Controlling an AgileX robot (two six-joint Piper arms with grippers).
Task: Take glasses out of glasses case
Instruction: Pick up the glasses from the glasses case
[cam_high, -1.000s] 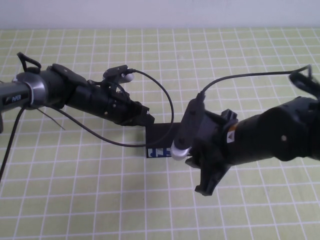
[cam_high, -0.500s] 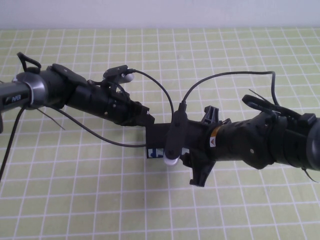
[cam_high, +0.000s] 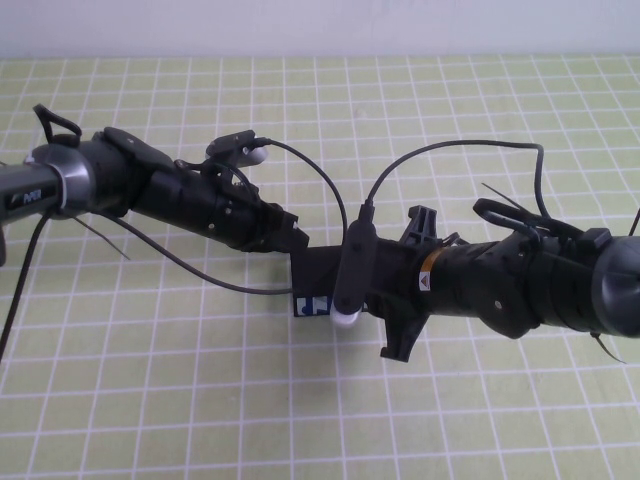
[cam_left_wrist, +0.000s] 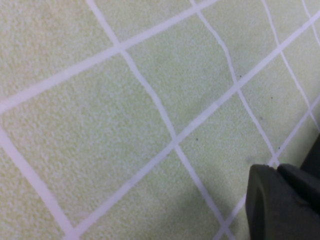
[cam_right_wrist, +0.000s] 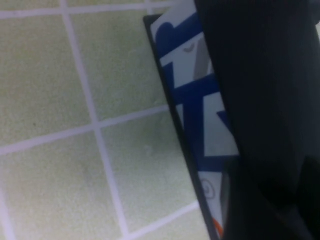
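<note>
The glasses case (cam_high: 318, 272) lies mid-table, with its black top and its white strip printed in blue facing me. Both arms cover most of it. The glasses are hidden. My left gripper (cam_high: 287, 236) rests at the case's far left corner, and its dark fingertips (cam_left_wrist: 280, 205) are pressed together just above the mat. My right gripper (cam_high: 408, 285) is over the case's right part with its jaws spread wide across the case. In the right wrist view one dark finger (cam_right_wrist: 260, 100) stands in front of the printed strip (cam_right_wrist: 192, 95).
A light green mat with a white grid (cam_high: 200, 400) covers the table, and a pale wall runs along the back. Black cables (cam_high: 330, 190) loop over the case area from both wrists.
My right arm has moved left and rolled, and its gripper now lies across the case. My left arm has not moved.
</note>
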